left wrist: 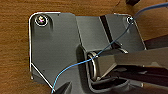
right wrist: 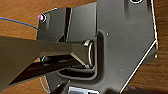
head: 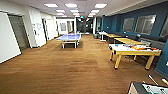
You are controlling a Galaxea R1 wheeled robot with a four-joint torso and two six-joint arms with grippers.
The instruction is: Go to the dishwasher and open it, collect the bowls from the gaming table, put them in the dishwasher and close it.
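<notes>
- Wooden floor (head: 62, 70) spans an open hall, leaving the robot room to drive.
- Blue table-tennis table (head: 69, 37) stands mid-hall, well apart.
- Gaming table (head: 132, 50), white-topped, yellow-edged, sits at right by the wall; bowls there too blurred to identify.
- Grip state of either arm: cannot tell.

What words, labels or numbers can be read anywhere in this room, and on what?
None can be read.
Papers on the white wall: marks too blurred to read.
Game boxes on the gaming table: coloured print, too blurred to read.
Ping-pong table: no text visible.
Both wrist views: dark robot parts over the wood floor, no lettering visible.
</notes>
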